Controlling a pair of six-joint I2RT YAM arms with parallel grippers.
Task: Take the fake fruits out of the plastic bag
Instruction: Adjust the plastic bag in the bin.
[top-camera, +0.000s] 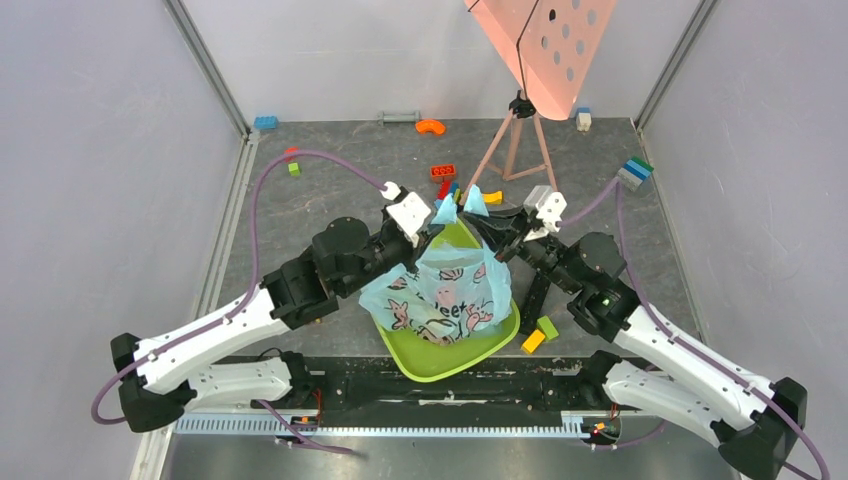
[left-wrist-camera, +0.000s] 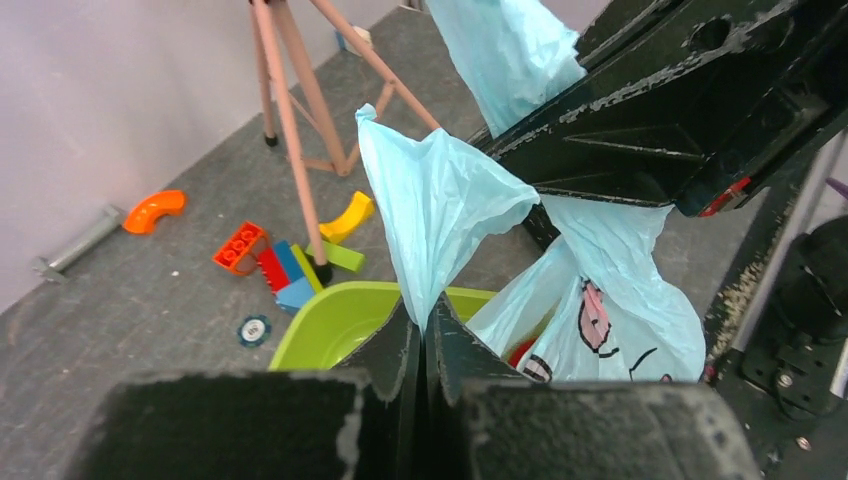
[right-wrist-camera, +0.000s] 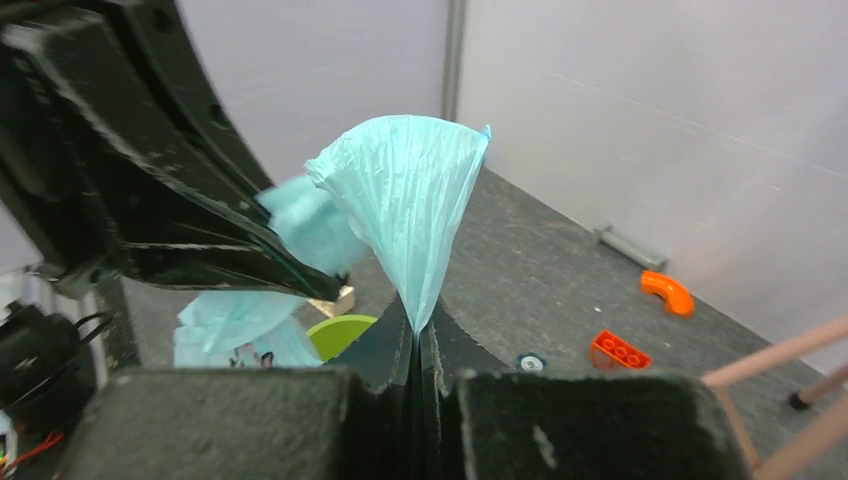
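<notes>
**Both handles pinched, fruits not yet out**

On the dark grey table (top-camera: 330, 190), walled in pale grey, we have the plastic bag (top-camera: 450, 290) sitting in the green tub (top-camera: 440, 365). Our left gripper (left-wrist-camera: 425, 322) is closed tight on one handle (left-wrist-camera: 435, 210), and our right gripper (right-wrist-camera: 418, 335) is closed likewise on the other handle (right-wrist-camera: 405, 190). The fruits are hidden, bar a red patch (left-wrist-camera: 517, 352) that is perhaps one. We judge this the opening step: next we must spread the handles to widen the mouth.

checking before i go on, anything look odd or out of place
Nothing damaged or spilled. The bag sits in the green tub, left gripper and right gripper each pinching a handle. Toy blocks lie scattered on the table.
</notes>
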